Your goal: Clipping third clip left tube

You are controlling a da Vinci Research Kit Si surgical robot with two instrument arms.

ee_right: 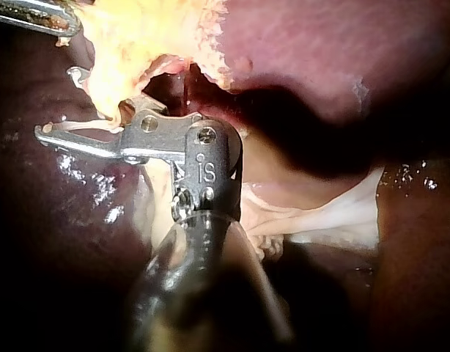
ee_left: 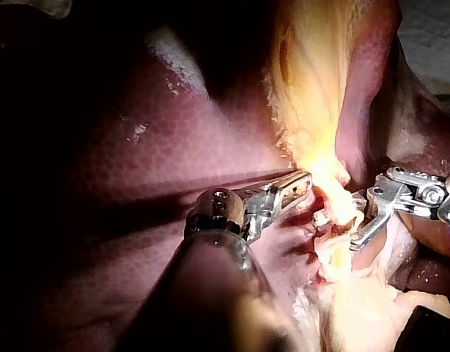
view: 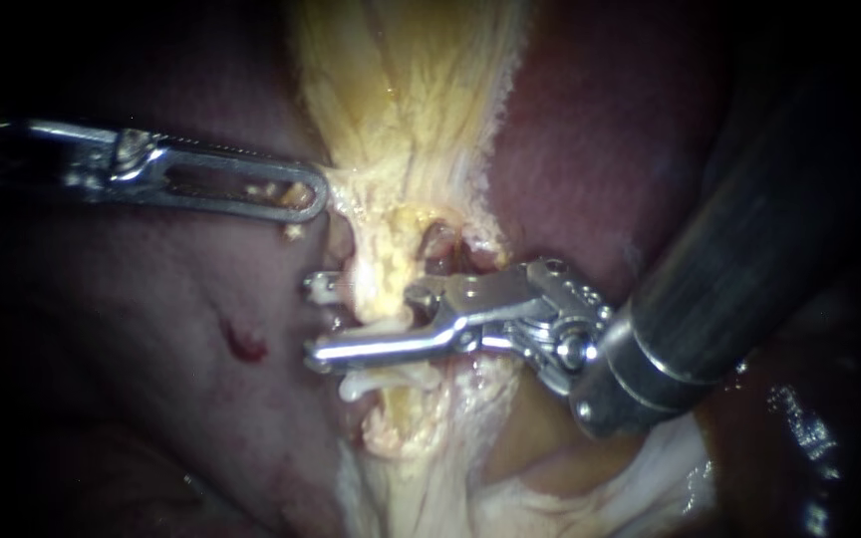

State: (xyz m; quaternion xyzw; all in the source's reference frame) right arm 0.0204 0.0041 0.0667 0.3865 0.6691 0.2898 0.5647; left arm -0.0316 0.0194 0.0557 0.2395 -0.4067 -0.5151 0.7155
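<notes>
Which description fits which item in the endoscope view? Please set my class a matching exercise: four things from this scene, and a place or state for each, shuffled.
Things
1. left instrument
2. right instrument
3. white clip
4. red spot

Descriptions
A. on the liver, apart from both instruments
B. jaws open, with pale yellow tissue between them
C. tip against the edge of the pale yellow tissue, above the other instrument
D. just below the right instrument's lower jaw

Pairs: 1-C, 2-B, 3-D, 4-A
</notes>
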